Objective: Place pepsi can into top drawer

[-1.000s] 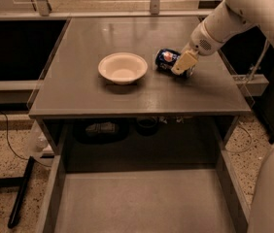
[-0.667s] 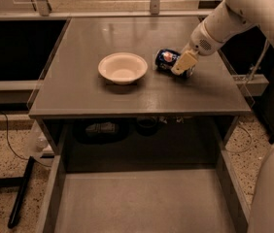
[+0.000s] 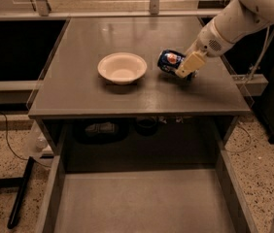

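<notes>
Arm shifting slightly right since a second ago, we are seeing pincer clamping tilted pepsi can at surface just right of white bowl, top drawer standing open below.

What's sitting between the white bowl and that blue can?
Nothing: only bare grey tabletop, seen in the camera view. The gripper is at the pepsi can, opposite the bowl.

White rounded arm w/ grille; cream gripper over tabletop's right.
</notes>
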You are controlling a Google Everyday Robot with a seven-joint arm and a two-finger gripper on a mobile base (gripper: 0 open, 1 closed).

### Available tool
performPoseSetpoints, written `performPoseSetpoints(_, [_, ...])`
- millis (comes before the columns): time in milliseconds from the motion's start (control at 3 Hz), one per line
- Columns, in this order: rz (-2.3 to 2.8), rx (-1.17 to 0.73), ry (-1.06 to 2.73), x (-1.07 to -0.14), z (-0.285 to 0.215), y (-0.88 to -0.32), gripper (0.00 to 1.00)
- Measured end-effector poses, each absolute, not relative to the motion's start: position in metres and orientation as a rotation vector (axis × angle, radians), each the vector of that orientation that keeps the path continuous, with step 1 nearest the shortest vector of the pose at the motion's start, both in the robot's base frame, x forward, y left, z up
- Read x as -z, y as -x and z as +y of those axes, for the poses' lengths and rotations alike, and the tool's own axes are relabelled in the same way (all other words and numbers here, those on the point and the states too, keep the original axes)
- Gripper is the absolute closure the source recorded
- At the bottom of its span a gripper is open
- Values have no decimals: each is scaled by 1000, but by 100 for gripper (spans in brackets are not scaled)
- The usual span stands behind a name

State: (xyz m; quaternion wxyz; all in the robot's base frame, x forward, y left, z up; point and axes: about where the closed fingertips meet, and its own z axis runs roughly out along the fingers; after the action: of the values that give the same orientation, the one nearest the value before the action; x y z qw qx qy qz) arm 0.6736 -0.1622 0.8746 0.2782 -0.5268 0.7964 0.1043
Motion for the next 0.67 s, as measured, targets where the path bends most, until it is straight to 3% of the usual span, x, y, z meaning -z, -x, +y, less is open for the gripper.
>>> performPoseSetpoints(667, [2048, -187, 1484, -924, -197, -581, 100])
